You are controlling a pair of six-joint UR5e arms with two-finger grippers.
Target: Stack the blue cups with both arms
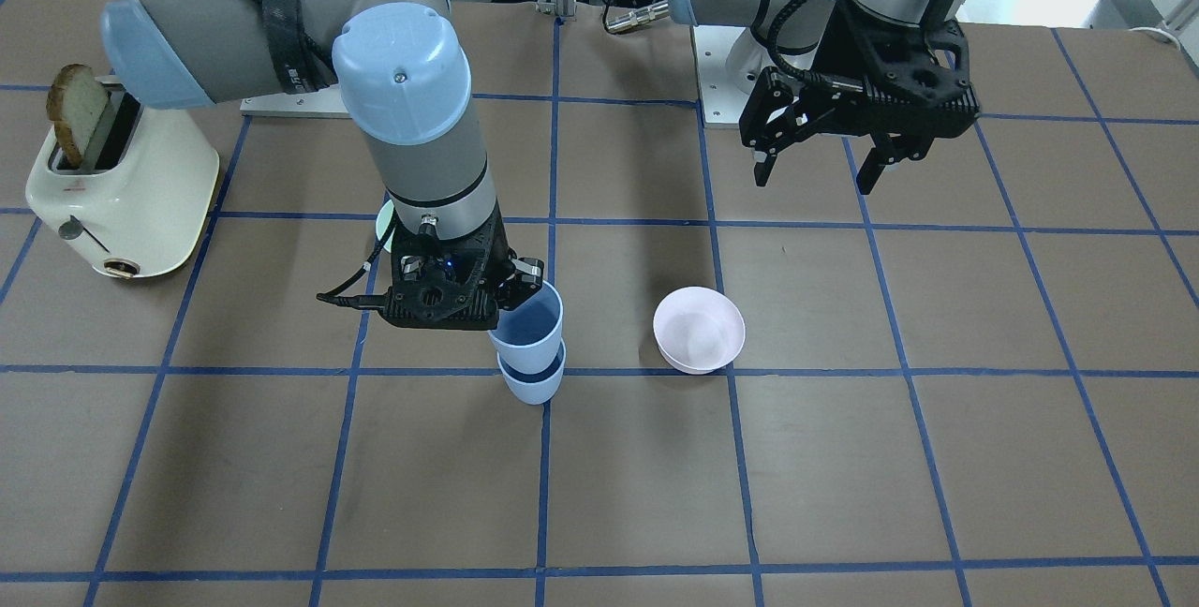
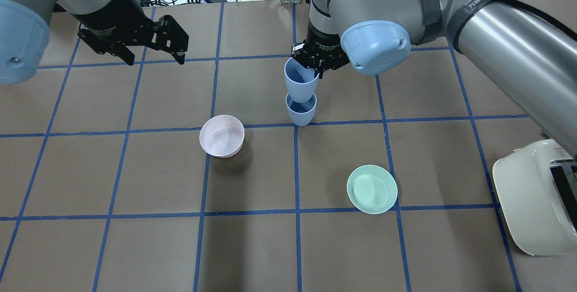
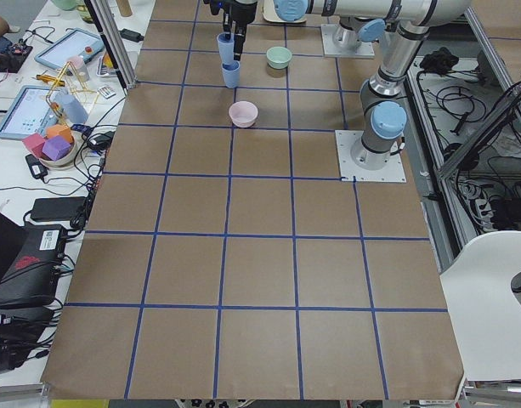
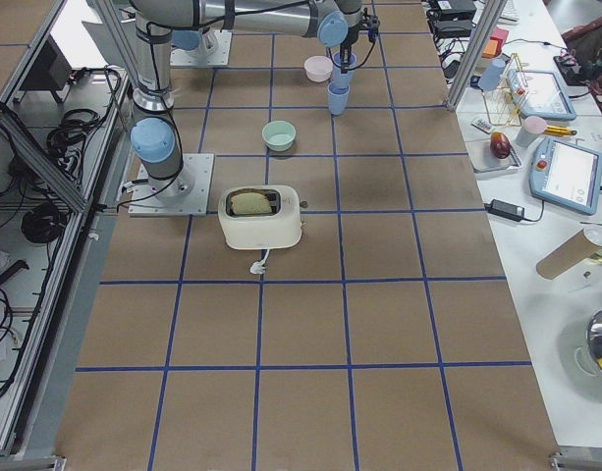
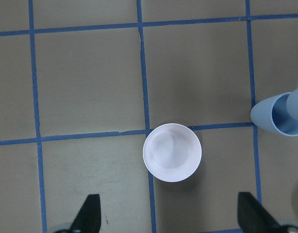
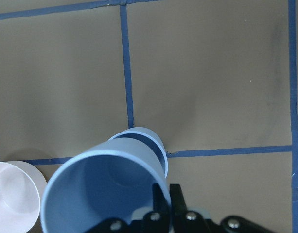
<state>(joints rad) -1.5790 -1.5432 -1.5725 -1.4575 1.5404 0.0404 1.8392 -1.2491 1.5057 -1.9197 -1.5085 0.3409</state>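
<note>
Two pale blue cups stand near the table's middle. The lower blue cup (image 1: 534,384) (image 2: 300,111) rests upright on the table. The upper blue cup (image 1: 527,321) (image 2: 300,80) is right above it, its base just inside the lower cup's rim, as the right wrist view (image 6: 102,191) also shows. My right gripper (image 1: 510,296) (image 2: 317,70) is shut on the upper cup's rim. My left gripper (image 1: 815,171) (image 2: 155,60) is open and empty, hovering high, well away from the cups and above the pale pink bowl (image 5: 172,152).
The pale pink bowl (image 1: 699,329) (image 2: 222,135) sits beside the cups. A mint green bowl (image 2: 372,189) lies closer to the robot's side. A cream toaster (image 1: 122,185) (image 2: 536,197) with bread stands at the right arm's side.
</note>
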